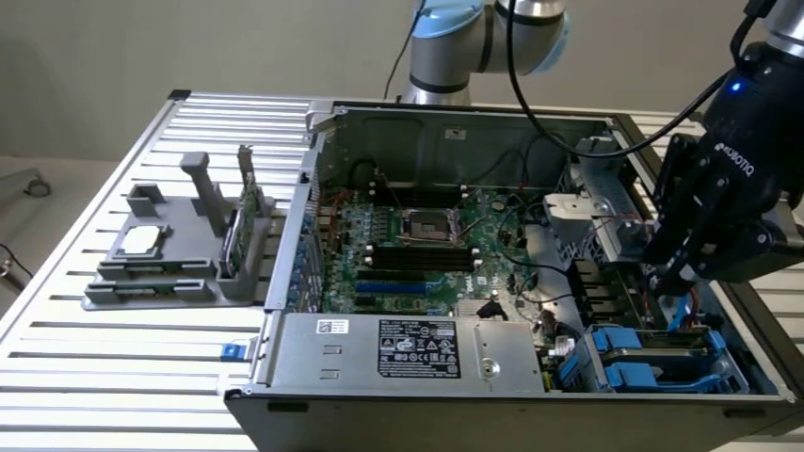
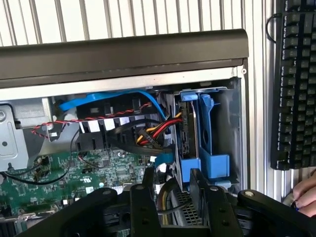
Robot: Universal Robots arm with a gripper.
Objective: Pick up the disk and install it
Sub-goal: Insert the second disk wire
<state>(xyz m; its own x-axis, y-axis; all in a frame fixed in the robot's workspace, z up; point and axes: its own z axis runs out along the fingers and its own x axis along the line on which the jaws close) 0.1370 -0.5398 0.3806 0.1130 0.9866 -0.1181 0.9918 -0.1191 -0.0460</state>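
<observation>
Gripper [image 2: 170, 190] part open, empty, hovering above disk [image 2: 190, 133] seated in blue cage [image 2: 215, 165] at case's 4 o'clock corner; keep fingers square to carrier.

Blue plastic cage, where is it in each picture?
Exterior view: the blue cage sits in the case's near corner, at the exterior view's right.
Wrist view: the blue cage stands against the case wall, beside the red and yellow wires.
Shared landmark: the green motherboard.
</observation>
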